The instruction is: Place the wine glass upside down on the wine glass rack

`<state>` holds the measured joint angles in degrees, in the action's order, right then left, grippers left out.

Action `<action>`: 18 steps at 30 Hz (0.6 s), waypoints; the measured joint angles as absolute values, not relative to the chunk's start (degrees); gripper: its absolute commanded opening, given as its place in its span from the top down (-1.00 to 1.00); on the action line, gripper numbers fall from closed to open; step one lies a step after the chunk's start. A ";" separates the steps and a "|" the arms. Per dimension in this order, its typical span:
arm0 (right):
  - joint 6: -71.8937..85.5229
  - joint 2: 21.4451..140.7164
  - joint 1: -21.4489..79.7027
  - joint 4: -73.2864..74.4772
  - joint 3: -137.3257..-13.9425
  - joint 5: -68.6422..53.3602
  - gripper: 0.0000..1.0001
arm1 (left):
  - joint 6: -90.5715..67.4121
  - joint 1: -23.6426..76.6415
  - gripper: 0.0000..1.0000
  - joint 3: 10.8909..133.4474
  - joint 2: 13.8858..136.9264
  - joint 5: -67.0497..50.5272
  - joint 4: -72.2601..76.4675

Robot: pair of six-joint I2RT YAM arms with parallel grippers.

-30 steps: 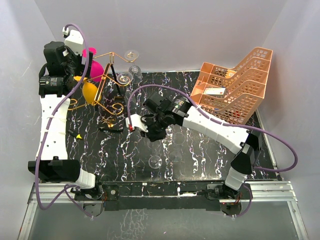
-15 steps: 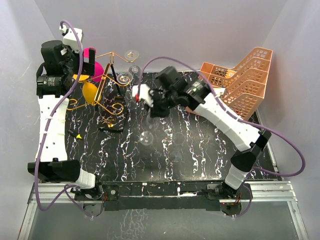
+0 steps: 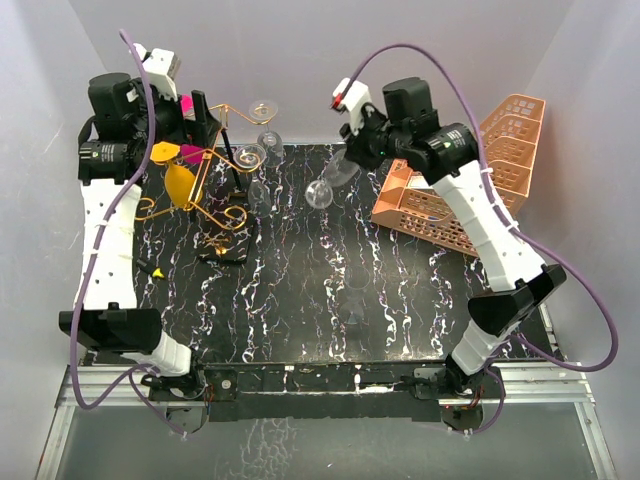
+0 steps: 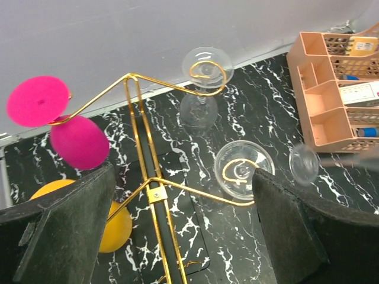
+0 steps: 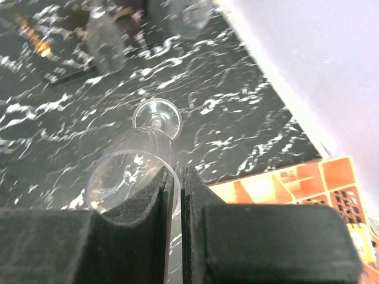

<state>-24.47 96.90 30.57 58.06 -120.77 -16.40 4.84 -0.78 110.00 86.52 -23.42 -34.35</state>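
My right gripper point(image 3: 352, 150) is raised over the back middle of the table, shut on the rim of the clear wine glass point(image 3: 325, 185). In the right wrist view the gripper point(image 5: 176, 174) pinches the wall of the wine glass point(image 5: 133, 168), one finger inside the bowl, the foot pointing away. The gold wire wine glass rack point(image 3: 215, 160) stands at the back left. My left gripper point(image 3: 185, 135) hovers over it, open. In the left wrist view that gripper point(image 4: 183, 177) straddles the rack point(image 4: 155, 194) without touching it, and the held glass point(image 4: 304, 164) shows blurred at the right.
Two clear glasses point(image 4: 206, 65) point(image 4: 243, 168) hang on the rack's right scrolls, a pink glass point(image 4: 77, 142) and a yellow one point(image 4: 112, 228) on its left side. An orange perforated tray rack point(image 3: 470, 180) stands at the back right, just behind my right arm.
My right arm has lifted the wine glass off the table's middle and carried it up and back toward the rack. My left gripper has shifted slightly over the rack, still open.
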 measured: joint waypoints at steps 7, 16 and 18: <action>-18.55 94.17 26.11 46.52 -119.94 -12.43 0.84 | 3.95 4.19 -0.91 110.37 88.75 -25.80 -34.26; -5.30 94.24 21.56 38.89 -127.44 -13.19 0.85 | -5.96 6.26 -0.80 110.21 89.23 -31.22 -28.14; -3.11 94.24 21.08 38.02 -129.34 -14.17 0.85 | -8.97 6.35 -0.79 110.21 89.82 -32.34 -26.26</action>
